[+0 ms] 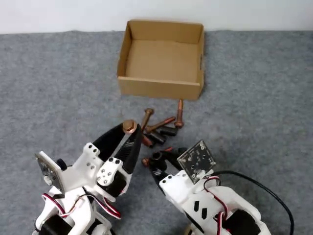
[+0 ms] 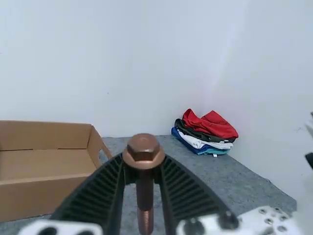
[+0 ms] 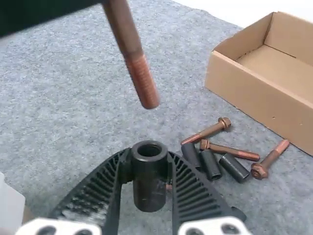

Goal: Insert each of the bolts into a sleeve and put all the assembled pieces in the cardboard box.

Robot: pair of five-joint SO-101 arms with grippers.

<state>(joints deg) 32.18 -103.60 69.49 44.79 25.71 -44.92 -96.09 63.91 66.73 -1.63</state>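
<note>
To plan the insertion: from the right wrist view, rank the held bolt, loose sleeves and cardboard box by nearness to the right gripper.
1. Held bolt, its tip close by the right gripper.
2. Loose sleeves, lying just beyond.
3. Cardboard box, farthest back.

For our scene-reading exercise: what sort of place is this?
Likely an improvised indoor robot workbench, perhaps in a home or small lab: a grey felt mat as the work surface, plain white walls behind, and folded clothes piled in a corner.
</note>
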